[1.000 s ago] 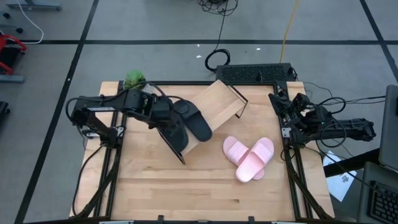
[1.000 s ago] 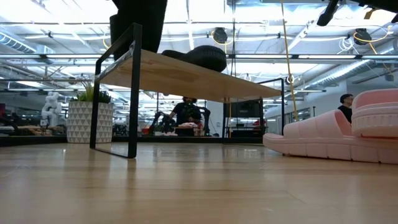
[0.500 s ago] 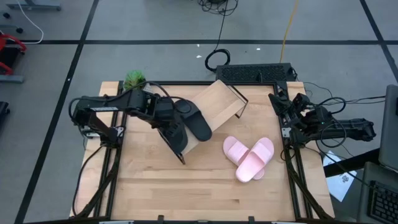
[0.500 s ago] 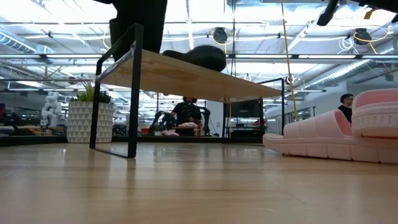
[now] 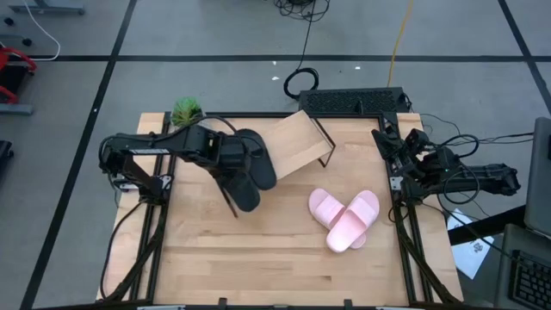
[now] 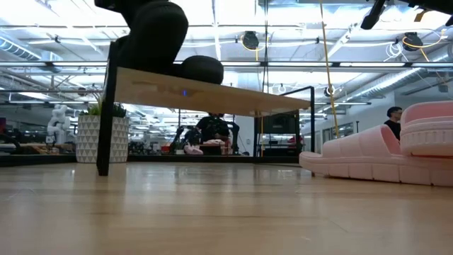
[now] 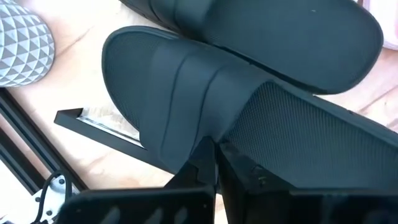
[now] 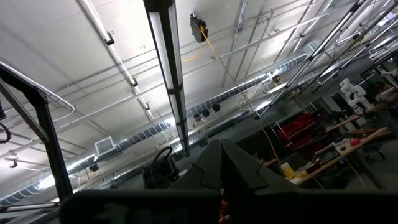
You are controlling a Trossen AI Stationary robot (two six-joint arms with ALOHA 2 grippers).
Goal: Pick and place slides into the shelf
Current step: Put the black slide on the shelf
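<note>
Left claw (image 7: 216, 149) clamped on a black slide (image 5: 244, 185) over the shelf (image 5: 297, 142), beside its mate (image 5: 258, 159), presumably to seat it; pink slides (image 5: 346, 217) waiting on the tabletop (image 5: 258, 258); right claw (image 5: 394, 151) parked aside, grip unreadable

shelf (image 6: 212, 95): wooden board on dark legs, standing on the desk (image 6: 212, 212) | black slides (image 6: 202, 69): two dark rounded shapes on top of the board, at its left part | pink slides (image 6: 386, 152): stacked at right edge, on desk | planter (image 6: 102, 138): patterned, behind shelf's left leg | person (image 6: 394, 117): far right background
</note>
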